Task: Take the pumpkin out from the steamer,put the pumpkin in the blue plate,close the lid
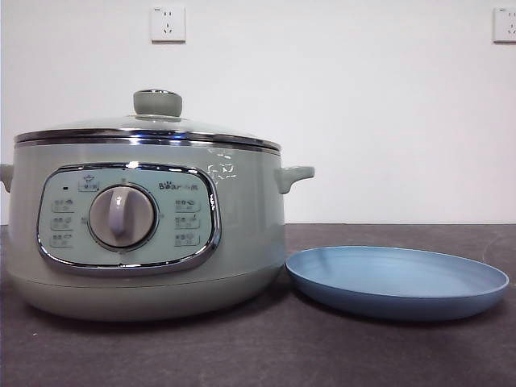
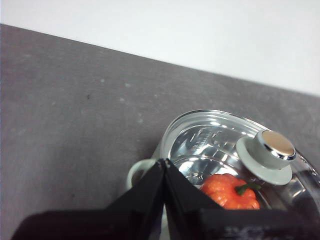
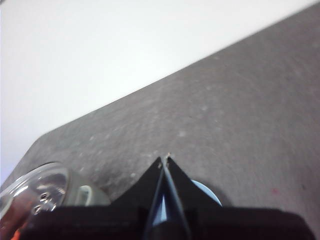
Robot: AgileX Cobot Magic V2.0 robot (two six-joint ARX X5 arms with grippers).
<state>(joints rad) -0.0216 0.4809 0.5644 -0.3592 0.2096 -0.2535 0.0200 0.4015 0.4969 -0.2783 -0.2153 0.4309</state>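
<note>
Pumpkin (image 2: 229,192) lies inside the steamer (image 1: 145,234), seen through the glass lid (image 1: 145,129) that sits seated on the chrome rim. It is likely a light toy with a hard, smooth, rounded skin that could slip; a grip across its ribbed body should hold better than one on the thin green stem. The lid must come off first: glass, so probably heavy and breakable, best taken by its round knob (image 2: 265,154). The steamer stands toward the counter's (image 1: 258,355) left side, the empty blue plate (image 1: 397,281) just beside it on the right. Left pincer (image 2: 164,162) is still short of the steamer, jaws pressed together. Right pincer (image 3: 164,159), likewise closed, is moving, still short of the plate.
</note>
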